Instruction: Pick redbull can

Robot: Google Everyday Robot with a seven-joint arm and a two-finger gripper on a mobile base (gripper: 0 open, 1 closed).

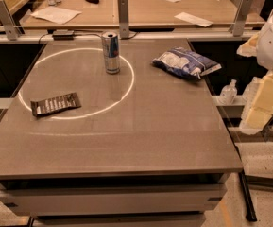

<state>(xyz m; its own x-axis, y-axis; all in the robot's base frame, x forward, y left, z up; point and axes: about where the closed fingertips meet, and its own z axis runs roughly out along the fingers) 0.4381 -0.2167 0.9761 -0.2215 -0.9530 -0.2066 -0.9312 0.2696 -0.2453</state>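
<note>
The redbull can (110, 52) stands upright on the grey table (140, 136), at the far side and left of middle. It is slim, with silver and blue panels and a silver top rim, and it sits on the edge of a bright ring of light. My gripper (262, 100) shows as white and cream parts at the right edge of the view, beyond the table's right side. It is well to the right of the can, nearer the camera, and it holds nothing that I can see.
A blue-and-white snack bag (185, 62) lies right of the can near the table's far right corner. A flat dark brown wrapper (55, 103) lies at the left. A low rail with metal posts (123, 17) runs behind the table. A small bottle (228, 92) sits below the right edge.
</note>
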